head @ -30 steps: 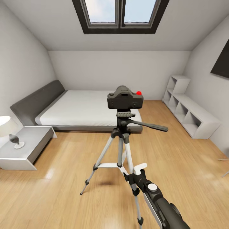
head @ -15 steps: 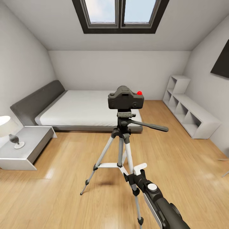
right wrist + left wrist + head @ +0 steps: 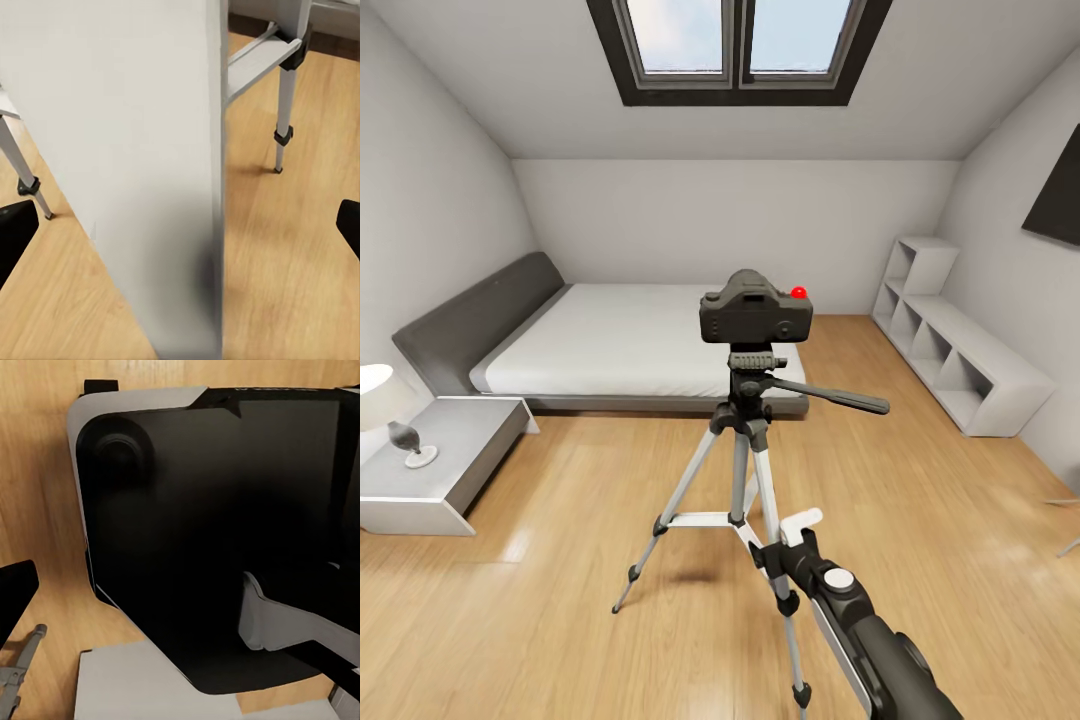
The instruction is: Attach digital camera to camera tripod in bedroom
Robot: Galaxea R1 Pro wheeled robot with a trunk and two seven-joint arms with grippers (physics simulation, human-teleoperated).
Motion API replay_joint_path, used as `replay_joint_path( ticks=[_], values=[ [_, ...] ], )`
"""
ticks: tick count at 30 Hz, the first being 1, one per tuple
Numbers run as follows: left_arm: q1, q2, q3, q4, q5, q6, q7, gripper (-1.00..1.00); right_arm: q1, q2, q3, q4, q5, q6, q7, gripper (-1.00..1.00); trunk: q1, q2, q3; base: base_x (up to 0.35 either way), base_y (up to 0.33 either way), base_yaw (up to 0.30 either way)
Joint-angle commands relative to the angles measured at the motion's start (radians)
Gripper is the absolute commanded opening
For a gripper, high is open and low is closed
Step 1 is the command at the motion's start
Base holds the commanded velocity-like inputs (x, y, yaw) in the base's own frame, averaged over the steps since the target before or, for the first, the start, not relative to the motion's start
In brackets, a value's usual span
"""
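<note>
The black digital camera (image 3: 755, 312) with its red button sits upright on the head of the camera tripod (image 3: 745, 440), which stands on the wood floor of the bedroom in front of the bed. The tripod's black pan handle (image 3: 830, 397) sticks out to the right. My right gripper (image 3: 781, 541) is low beside the tripod's front leg, well below the camera. In the right wrist view its black fingertips (image 3: 16, 232) are far apart, open, with a silver tripod leg (image 3: 135, 150) close between them. My left gripper's fingertip (image 3: 15, 592) hangs open over the robot's dark base (image 3: 210, 525).
A low grey bed (image 3: 630, 340) lies behind the tripod. A grey nightstand (image 3: 445, 455) with a lamp (image 3: 385, 400) stands at the left, a white cubby shelf (image 3: 950, 350) along the right wall. Bare wood floor (image 3: 560, 560) surrounds the tripod's feet.
The right arm has crept slightly up toward the tripod. The camera shifted a touch to the right on the tripod head early on, then stayed put.
</note>
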Motion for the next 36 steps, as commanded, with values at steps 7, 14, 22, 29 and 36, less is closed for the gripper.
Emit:
replay_joint_path(
  ticks=[7, 14, 22, 29, 36],
  values=[
    [-0.001, 0.000, -0.006, -0.001, 0.011, 0.005, -0.003, 1.00, 0.000, -0.007, 0.000, -0.009, 0.000, 0.019, 0.003, 1.00, 0.001, -0.002, -0.002, 0.000, 0.000, 0.000],
    [-0.001, 0.000, -0.006, -0.001, 0.011, 0.005, -0.003, 1.00, -0.001, -0.008, 0.000, -0.011, 0.000, 0.018, 0.003, 1.00, 0.001, -0.002, -0.002, 0.000, 0.000, 0.000],
    [-0.001, 0.000, -0.006, -0.001, 0.011, 0.005, -0.003, 1.00, 0.000, -0.010, 0.000, -0.024, 0.000, 0.022, 0.004, 1.00, 0.001, -0.002, -0.002, 0.000, 0.000, 0.000],
    [-0.001, 0.000, -0.006, -0.001, 0.011, 0.003, -0.003, 1.00, 0.000, -0.047, 0.001, -0.060, -0.005, 0.030, 0.006, 1.00, 0.001, -0.002, -0.002, 0.000, 0.000, 0.000],
    [-0.001, 0.001, -0.006, -0.001, 0.011, 0.002, -0.003, 1.00, 0.011, -0.087, 0.001, -0.123, -0.008, 0.077, 0.008, 1.00, 0.001, -0.002, -0.002, 0.000, 0.000, 0.000]
  ],
)
